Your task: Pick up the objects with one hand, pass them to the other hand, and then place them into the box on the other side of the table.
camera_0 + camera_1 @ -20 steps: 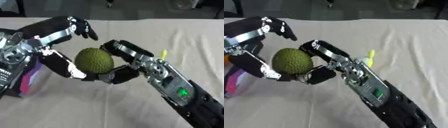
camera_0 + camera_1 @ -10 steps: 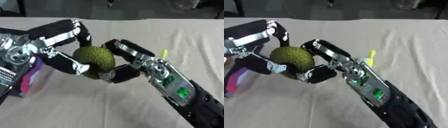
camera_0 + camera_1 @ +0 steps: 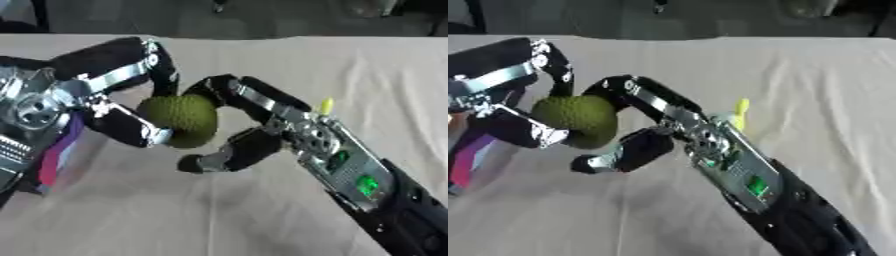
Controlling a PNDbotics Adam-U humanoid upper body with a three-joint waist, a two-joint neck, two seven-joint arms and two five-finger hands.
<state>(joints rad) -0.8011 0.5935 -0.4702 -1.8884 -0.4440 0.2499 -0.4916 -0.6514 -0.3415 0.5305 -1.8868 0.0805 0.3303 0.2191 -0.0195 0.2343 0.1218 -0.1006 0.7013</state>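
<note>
The bumpy green ball [image 3: 181, 119] hangs above the table [image 3: 376, 75], clasped by the left hand [image 3: 105, 102], whose fingers [image 3: 156, 65] curl over its top while the thumb props it below. The right hand [image 3: 254, 125] sits just beside it, fingers curved but released, touching only near the top. A small yellow-green thing [image 3: 739, 111] is half hidden behind the right wrist, and a purple-pink object [image 3: 61, 150] at the left is mostly covered.
</note>
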